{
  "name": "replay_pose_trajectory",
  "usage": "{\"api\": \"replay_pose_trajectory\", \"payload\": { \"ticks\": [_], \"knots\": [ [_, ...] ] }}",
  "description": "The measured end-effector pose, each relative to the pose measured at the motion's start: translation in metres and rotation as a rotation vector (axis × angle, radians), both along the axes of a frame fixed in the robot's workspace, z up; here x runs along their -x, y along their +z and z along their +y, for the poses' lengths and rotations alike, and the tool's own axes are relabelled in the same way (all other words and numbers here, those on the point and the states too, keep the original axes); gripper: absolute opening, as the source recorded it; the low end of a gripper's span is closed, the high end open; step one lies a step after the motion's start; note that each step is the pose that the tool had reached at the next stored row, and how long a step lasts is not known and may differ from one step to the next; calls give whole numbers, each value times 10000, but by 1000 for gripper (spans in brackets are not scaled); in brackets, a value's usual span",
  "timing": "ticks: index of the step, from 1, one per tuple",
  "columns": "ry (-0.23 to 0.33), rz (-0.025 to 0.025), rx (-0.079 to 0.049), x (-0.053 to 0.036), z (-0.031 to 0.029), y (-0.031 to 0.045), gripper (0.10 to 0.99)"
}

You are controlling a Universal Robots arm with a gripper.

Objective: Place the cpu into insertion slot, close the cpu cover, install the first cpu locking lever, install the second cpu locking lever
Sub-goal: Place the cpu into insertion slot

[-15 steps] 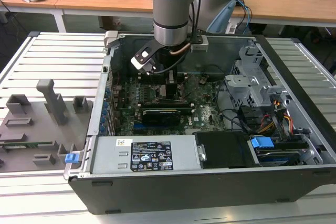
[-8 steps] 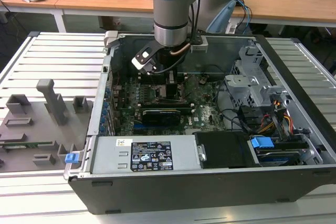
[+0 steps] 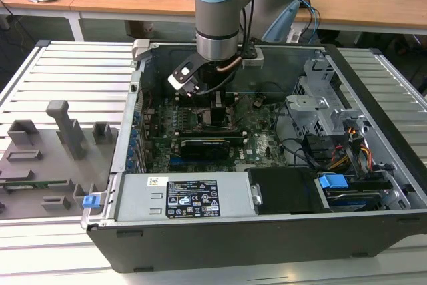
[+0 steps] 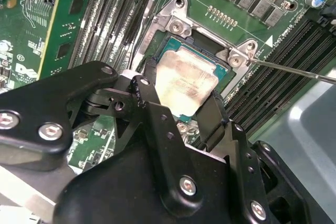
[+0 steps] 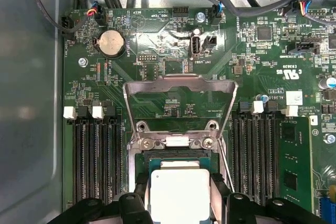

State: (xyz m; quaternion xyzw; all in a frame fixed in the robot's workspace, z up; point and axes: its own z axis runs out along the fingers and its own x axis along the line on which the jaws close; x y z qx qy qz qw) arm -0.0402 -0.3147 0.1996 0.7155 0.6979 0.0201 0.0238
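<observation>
The hand (image 4: 178,97) is closed on the cpu (image 4: 186,80), gripping two opposite edges directly over the socket (image 4: 173,24). The cpu cover (image 5: 181,81) stands hinged open.

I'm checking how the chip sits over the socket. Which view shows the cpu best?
The second wrist view: the cpu shows nearly its whole metal face, held between the fingers of the gripper. The first wrist view crops part of it at the picture's edge. In the exterior view the arm stands in front of it.

cpu cover (image 5: 181,80) open, memory slots (image 5: 97,161) flanking
</observation>
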Motion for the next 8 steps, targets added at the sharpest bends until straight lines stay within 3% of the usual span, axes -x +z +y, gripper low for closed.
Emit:
{"api": "replay_pose_trajectory", "payload": {
  "ticks": [8],
  "knots": [
    [-1, 8, 0, -11, 7, -26, 541]
  ]
}}
